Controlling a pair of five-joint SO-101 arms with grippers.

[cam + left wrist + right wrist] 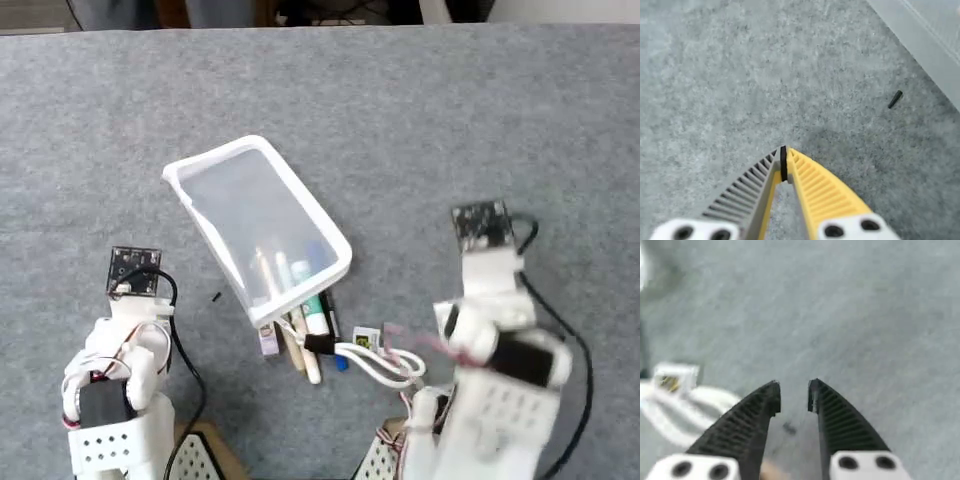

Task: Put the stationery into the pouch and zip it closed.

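Table (450,120): grey felt, under both arms. Pouch (255,225): clear with white rim, flat at centre, mouth open toward the arms. Left gripper (784,165): fingers clenched on nothing, over bare felt beside pouch. Right gripper (793,395): fingers parted slightly, empty, near white cable (380,365). Stationery (305,330): pens half inside pouch mouth, ends protruding. Black scrap (217,297): on felt just beside pouch, on left gripper's side.

Grey felt table cover (740,75) spreads beneath and ahead of my left fingertips (783,162), and likewise past my right fingertips (771,395). One small black sliver (895,99) lies flat on it, ahead of my left fingertips, off the yellow finger's side, well apart.
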